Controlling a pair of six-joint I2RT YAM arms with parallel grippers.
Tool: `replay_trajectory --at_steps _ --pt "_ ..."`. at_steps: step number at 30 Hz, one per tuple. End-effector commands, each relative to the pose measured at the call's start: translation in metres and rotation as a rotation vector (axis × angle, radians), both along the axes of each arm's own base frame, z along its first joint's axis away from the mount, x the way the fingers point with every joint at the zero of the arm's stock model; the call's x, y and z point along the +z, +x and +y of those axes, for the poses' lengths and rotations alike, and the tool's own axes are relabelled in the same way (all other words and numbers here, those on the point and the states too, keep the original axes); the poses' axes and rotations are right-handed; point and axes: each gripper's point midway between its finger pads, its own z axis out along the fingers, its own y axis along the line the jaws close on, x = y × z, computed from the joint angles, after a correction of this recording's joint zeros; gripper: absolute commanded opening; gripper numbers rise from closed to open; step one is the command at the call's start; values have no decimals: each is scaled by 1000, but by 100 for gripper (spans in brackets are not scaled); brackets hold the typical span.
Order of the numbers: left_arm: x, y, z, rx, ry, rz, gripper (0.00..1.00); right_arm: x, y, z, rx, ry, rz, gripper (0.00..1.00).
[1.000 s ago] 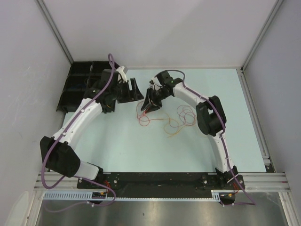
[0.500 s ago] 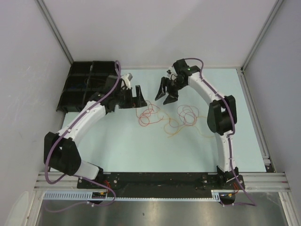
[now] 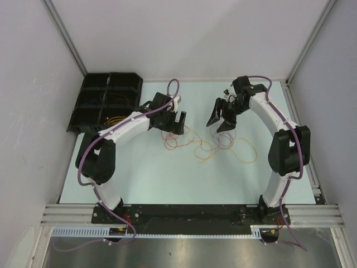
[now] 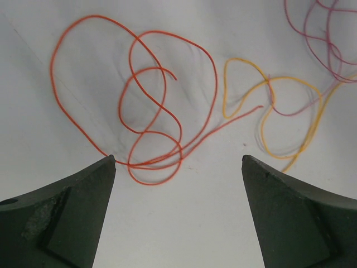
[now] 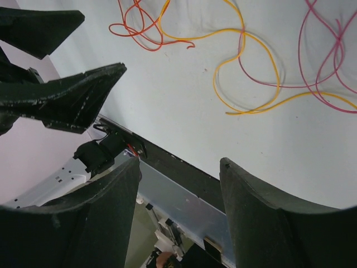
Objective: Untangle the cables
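The cables (image 3: 207,146) lie tangled mid-desk; left claw (image 3: 174,120) and right claw (image 3: 221,119) gape empty above them. Best pinch the orange cable (image 4: 149,111) at its outer loop and draw it toward the desk's left edge.

Top external: fixed high behind arm bases (image 3: 111,215), looks down on whole table (image 3: 145,178); cables (image 3: 207,148) small, mid-frame.
Left wrist: close above cables, facing down, own jaws at bottom.
Right wrist: close, oblique, cables at top.
Shared: cables.
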Motion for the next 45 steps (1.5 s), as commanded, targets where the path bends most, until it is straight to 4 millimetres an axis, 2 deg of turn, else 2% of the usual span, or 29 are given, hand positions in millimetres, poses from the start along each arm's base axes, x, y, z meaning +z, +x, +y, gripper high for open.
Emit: replay_trajectory --at_steps 1,8,18,21,26,37,41,42,44,45 --pt "4 29 6 8 115 -99 100 18 0 -10 -16 25 -43 64" --pt "-30 32 4 -29 183 -40 100 18 4 -17 -39 26 -42 64" --pt "-59 20 3 -66 196 29 92 14 6 -20 -50 20 -27 64" --pt "-63 18 1 -76 184 34 91 14 7 -22 -54 17 -26 64" --pt "-76 14 0 -75 186 64 77 13 7 -23 -58 11 -18 64" --pt "-104 6 7 -37 204 109 70 13 7 -23 -67 2 -1 63" --pt "-109 5 13 -15 223 103 50 13 8 -22 -70 4 3 63" --pt "-110 5 13 -12 225 104 35 16 8 -22 -72 7 0 63" --pt "-112 5 16 -2 232 101 21 15 8 -21 -75 10 7 63" --pt "-113 4 17 -2 237 103 5 16 9 -20 -76 13 7 63"
